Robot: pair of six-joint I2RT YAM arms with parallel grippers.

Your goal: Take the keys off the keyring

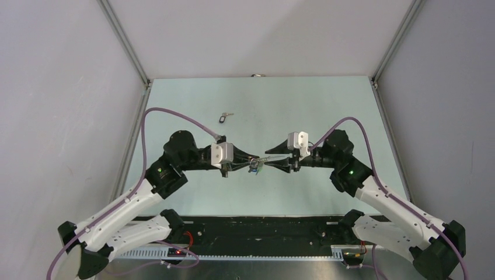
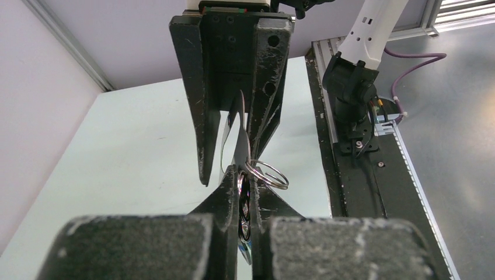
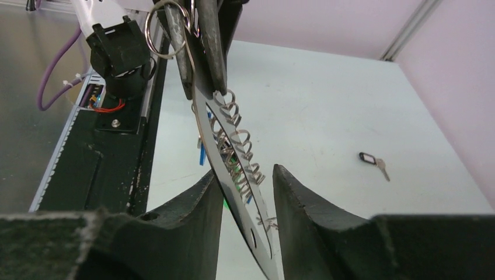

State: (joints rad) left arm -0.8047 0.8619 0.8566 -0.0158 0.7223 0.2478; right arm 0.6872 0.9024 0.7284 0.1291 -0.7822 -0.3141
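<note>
The keyring [image 3: 233,192] is a shiny grey oval loop held in the air between my two grippers above the table's middle [image 1: 264,160]. My left gripper [image 2: 245,178] is shut on one end of it. My right gripper [image 3: 246,172] is open, its jaws on either side of the other end; the left finger touches the loop and the right finger stands apart. A small wire split ring [image 2: 269,175] hangs on the loop beside the left fingertips. Keys with blue [image 3: 202,154] and green tags hang below the loop, mostly hidden. A black-tagged key [image 1: 225,117] lies loose on the table.
The pale green table [image 1: 327,111] is enclosed by grey walls with metal frame posts. A black rail with wiring [image 1: 262,230] runs along the near edge between the arm bases. The loose black-tagged key also shows in the right wrist view [image 3: 372,160].
</note>
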